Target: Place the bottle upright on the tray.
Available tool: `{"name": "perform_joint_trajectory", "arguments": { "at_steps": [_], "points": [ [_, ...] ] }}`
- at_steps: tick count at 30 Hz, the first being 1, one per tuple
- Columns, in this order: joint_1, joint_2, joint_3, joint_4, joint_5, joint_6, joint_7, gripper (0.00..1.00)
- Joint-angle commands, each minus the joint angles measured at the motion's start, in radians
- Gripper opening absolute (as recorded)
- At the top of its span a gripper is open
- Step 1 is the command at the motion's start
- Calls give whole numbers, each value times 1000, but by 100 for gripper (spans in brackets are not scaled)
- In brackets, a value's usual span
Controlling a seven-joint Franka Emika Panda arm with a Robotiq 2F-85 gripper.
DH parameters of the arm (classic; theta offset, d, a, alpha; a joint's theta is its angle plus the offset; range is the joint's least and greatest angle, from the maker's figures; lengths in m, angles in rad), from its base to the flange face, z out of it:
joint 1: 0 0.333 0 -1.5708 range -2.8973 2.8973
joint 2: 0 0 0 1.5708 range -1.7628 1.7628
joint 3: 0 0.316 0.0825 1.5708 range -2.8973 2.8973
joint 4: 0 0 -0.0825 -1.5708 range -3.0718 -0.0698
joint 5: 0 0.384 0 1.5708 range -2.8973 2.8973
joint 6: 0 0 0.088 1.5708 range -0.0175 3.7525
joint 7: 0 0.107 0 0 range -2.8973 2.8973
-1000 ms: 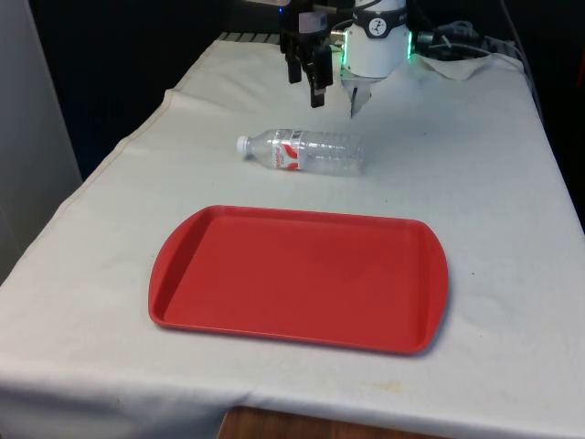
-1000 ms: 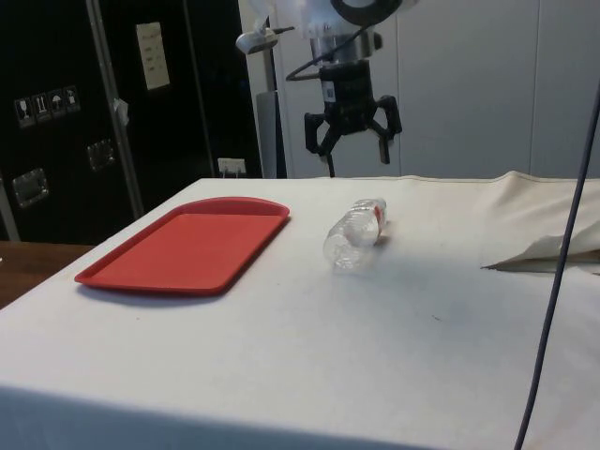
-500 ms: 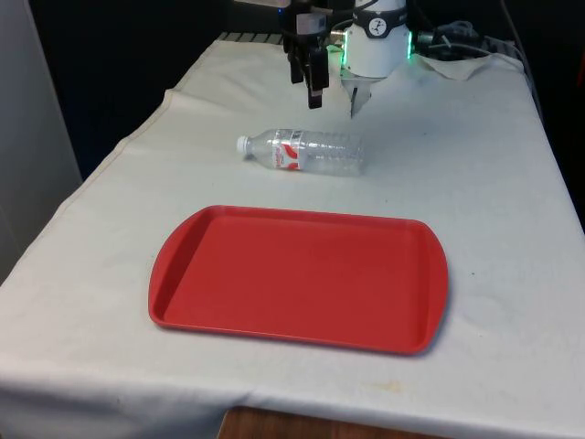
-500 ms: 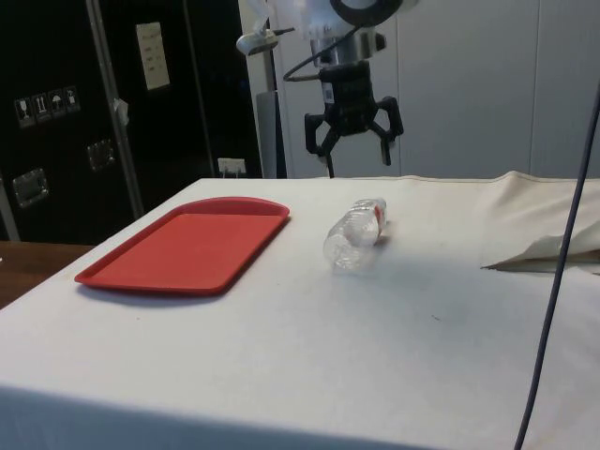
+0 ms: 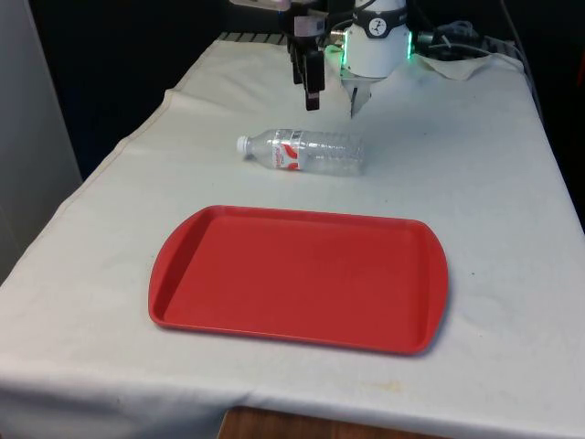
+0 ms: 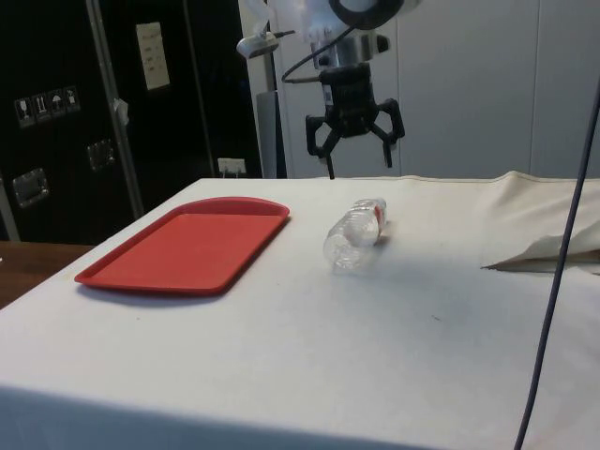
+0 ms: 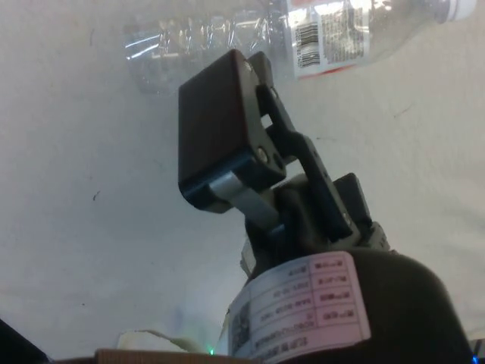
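I am seeing a clear bottle [image 5: 306, 152] with a white cap [image 5: 242, 144] and a red and white label [image 5: 291, 151] carrying black print. The tray [image 5: 297, 277] is showing plain red. The cloth [image 5: 475, 165] is reading white, unpatterned. My gripper [image 6: 353, 137] is showing black.

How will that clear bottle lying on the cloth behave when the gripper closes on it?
The bottle looks empty and thin-walled, so it is probably light and may dent under a squeeze. Lying on its side on the cloth, it could roll if nudged. The gripper hangs open above it; the smooth plastic may slip.
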Motion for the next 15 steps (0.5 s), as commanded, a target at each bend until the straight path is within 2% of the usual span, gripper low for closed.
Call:
{"name": "perform_joint_trajectory", "arguments": {
  "at_steps": [1, 4, 5, 7, 14, 15],
  "points": [
    [0, 4, -1, -3, 6, 18, 10, 100],
    [0, 6, 0, -4, 7, 22, 29, 100],
    [0, 4, 0, -1, 0, 5, 24, 100],
    [1, 8, 1, -6, 7, 28, 48, 100],
    [2, 12, 2, -7, 7, 36, 94, 100],
    [1, 10, 1, -3, 0, 15, 84, 100]
  ]
}}
